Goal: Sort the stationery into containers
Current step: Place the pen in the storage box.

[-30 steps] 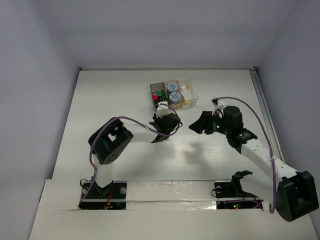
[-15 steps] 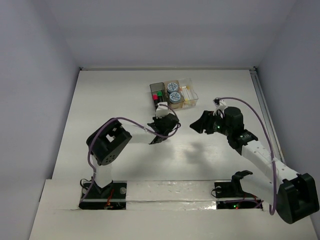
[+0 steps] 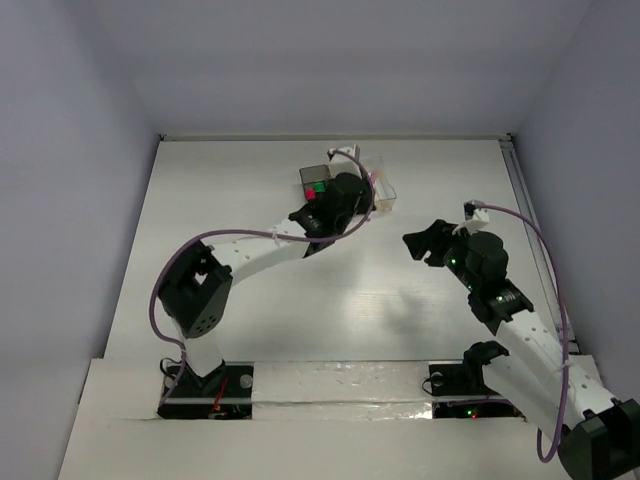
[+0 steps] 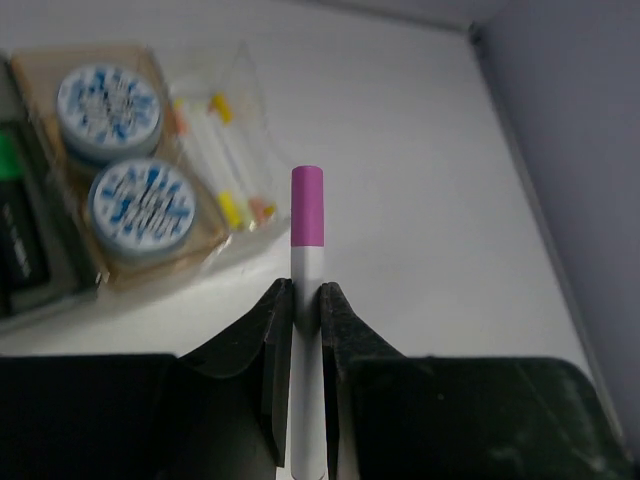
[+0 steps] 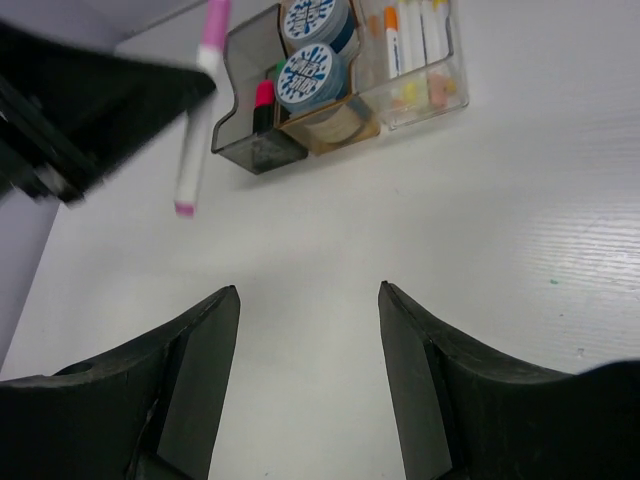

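left gripper (image 4: 306,305) pinches the white barrel of the pen (image 4: 307,205) below its magenta cap, held in the air just beside the bins (image 5: 245,150); it's light, stiff, slick plastic, so it may swivel or slip; right gripper (image 5: 307,295) spread, empty, near the bins.
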Motion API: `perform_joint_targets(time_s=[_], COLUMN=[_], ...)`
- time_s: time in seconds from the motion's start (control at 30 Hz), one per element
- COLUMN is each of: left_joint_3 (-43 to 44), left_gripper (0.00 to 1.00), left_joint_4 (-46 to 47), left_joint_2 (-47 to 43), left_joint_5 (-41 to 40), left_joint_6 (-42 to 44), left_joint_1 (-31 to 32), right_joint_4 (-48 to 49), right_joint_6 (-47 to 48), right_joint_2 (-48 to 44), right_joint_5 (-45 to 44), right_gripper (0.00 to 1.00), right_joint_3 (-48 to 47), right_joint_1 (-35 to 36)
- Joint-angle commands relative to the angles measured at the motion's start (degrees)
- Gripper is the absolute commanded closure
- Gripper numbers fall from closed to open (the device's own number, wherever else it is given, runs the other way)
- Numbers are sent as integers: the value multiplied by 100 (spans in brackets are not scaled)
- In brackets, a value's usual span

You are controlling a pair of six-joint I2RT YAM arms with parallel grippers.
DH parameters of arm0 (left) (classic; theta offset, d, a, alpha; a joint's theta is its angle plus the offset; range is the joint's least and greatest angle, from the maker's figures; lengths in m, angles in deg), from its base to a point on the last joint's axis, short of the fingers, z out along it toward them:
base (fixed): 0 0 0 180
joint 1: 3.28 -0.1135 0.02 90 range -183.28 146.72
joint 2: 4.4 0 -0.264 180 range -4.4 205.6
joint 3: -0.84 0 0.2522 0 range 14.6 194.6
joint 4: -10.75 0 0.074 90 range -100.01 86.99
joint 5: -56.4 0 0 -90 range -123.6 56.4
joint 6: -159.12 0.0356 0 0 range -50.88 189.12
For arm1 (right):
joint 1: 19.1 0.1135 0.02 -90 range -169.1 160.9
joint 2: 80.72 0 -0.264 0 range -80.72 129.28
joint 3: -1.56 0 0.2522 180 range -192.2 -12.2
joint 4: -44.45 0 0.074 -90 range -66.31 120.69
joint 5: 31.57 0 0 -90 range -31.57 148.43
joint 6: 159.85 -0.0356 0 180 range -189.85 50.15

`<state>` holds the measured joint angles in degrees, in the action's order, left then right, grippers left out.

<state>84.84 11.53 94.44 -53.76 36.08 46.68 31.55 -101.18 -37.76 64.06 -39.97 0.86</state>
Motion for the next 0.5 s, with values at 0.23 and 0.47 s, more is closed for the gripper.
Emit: perform_joint_targets(time_s=[0.23, 0.47], left_joint_3=[2904, 3611], left_gripper=[100, 100], left_joint_4=[-30, 57], left_joint_2=[1979, 2727], left_joint_5=[917, 1084], left_joint_6=[298, 61], left_joint_1=[-759, -926], right_joint_4=[195, 265], right_joint_6=[48, 66], right_joint_2=[-112, -130], right_joint_5=[-501, -484], right_gripper=[37, 37], right_joint_3=[140, 175], right_joint_1=[42, 42])
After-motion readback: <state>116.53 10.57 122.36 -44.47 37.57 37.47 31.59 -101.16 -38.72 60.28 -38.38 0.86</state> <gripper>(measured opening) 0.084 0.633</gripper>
